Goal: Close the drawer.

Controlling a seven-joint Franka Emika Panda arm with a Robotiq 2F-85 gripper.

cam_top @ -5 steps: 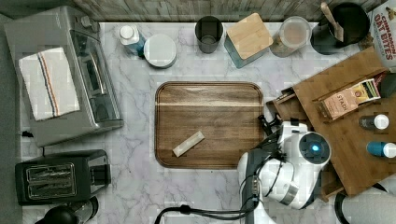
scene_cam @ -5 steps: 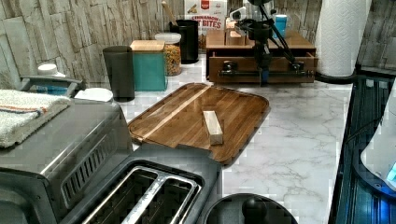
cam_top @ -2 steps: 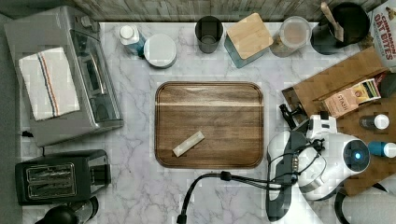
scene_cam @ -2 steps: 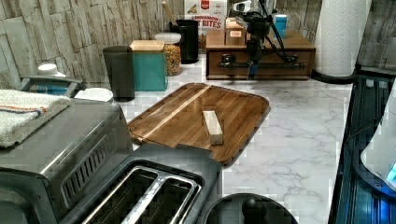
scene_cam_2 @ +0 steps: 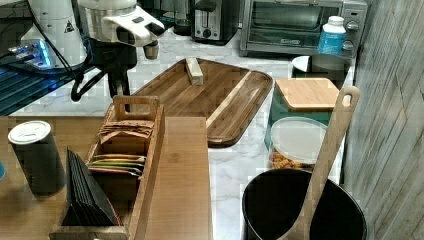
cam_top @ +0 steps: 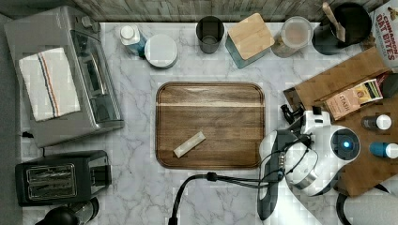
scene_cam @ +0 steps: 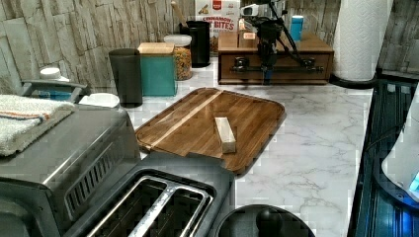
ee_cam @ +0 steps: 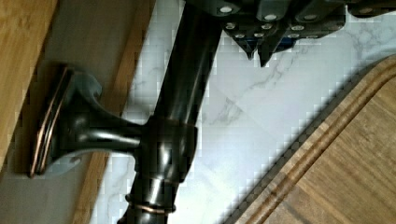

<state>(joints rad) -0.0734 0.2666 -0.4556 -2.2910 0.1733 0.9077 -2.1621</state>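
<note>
Comparing with a second ago, the drawer has slid back into the wooden organizer box. Its front panel now looks flush with the box's face in the left view, at the back of the marble counter behind the wooden serving tray. I judge the closing essentially done, with only the arm's retreat left.

The gripper hangs right in front of the panel, at the dark bar handle. The wrist view adds what the left view cannot resolve. The gripper's fingertips sit together beside the handle, not wrapped around it. The top view has the arm's white body covering the drawer front, so flushness cannot be checked there.
</note>
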